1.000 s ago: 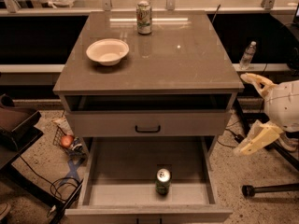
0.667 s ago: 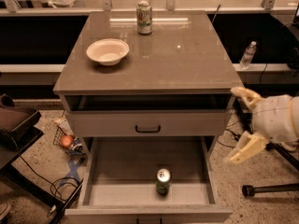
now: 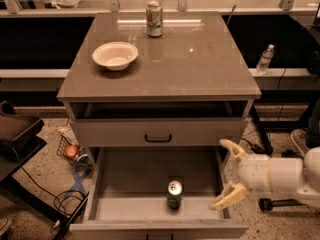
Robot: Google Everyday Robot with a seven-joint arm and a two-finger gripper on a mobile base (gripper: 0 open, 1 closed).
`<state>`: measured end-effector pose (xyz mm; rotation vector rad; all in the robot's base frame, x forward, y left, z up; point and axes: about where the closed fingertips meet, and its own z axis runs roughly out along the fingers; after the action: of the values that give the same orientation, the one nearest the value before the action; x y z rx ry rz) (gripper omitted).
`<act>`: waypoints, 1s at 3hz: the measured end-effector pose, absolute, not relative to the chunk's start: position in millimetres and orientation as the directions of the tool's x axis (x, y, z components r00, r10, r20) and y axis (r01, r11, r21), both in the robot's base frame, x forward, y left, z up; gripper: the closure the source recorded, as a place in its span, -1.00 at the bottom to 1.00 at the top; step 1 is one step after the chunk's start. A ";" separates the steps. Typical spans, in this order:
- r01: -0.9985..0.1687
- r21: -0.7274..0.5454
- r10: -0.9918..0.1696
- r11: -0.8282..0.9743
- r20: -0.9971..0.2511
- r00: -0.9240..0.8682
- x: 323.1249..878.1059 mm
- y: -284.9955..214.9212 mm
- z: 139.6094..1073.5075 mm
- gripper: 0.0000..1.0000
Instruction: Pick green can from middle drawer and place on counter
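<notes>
The green can (image 3: 174, 194) stands upright on the floor of the open middle drawer (image 3: 132, 176), near its front and a little right of centre. My gripper (image 3: 229, 173) is at the drawer's right wall, to the right of the can and apart from it. Its two pale fingers (image 3: 231, 196) are spread open and empty, pointing left. The counter (image 3: 165, 56) is the glossy grey-brown top above.
A white bowl (image 3: 115, 55) sits on the counter's left part. A paler can with red lettering (image 3: 154, 19) stands at the counter's back. A drawer front with a black handle (image 3: 158, 138) is above the open drawer. A water bottle (image 3: 265, 59) stands on the right ledge.
My gripper and arm have moved left and down, from beside the cabinet's right side to the open drawer's right wall. The can has not moved.
</notes>
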<state>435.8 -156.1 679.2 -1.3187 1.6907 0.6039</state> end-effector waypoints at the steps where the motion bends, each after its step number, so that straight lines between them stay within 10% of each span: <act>1: -0.937 -0.101 -0.414 0.334 -0.909 -0.050 431.2 -135.7 624.0 -1.00; 3: -0.940 -0.080 -0.386 0.331 -0.921 -0.058 429.1 -130.0 606.4 -1.00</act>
<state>429.1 -130.0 606.4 -1.2202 1.6293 0.7188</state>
